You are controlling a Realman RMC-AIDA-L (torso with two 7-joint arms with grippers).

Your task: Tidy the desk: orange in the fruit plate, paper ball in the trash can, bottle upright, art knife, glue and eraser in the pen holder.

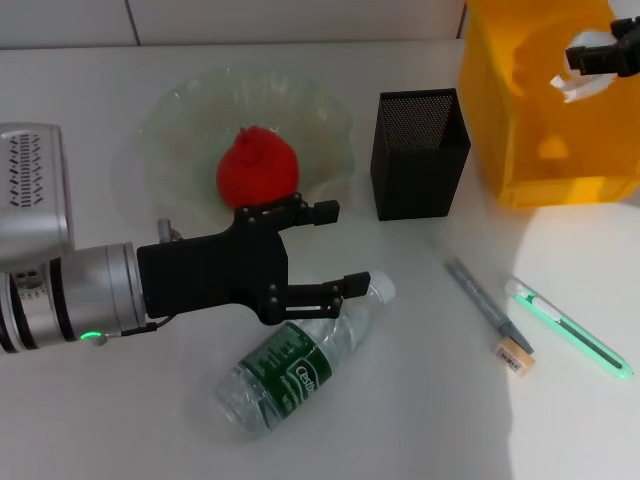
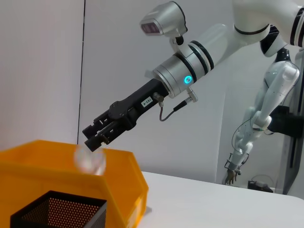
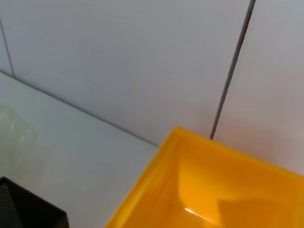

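Hovering spread-fingered over the lying bottle (image 1: 300, 362), left hand (image 1: 340, 250) grasps nothing; right hand (image 1: 590, 62) above trash can (image 1: 520, 130), released, paper ball (image 2: 90, 160) mid-air.

A grey pen (image 1: 487, 304) lies on the white surface (image 1: 420, 420) toward its right edge, slanted. Behind the surface's far edge stands a pale wall (image 1: 300, 20) crossed by dark seams, one of them upright (image 3: 232, 71).

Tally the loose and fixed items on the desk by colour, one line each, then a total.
Red-orange: 1, the round orange
Pale green glass: 1, the ruffled fruit plate
Black: 1, the mesh pen holder
Yellow: 1, the plastic trash can
Clear: 1, the lying water bottle
Grey: 1, the pen
Green: 1, the slim pen-shaped tool
Tan: 1, the small eraser
Total: 8
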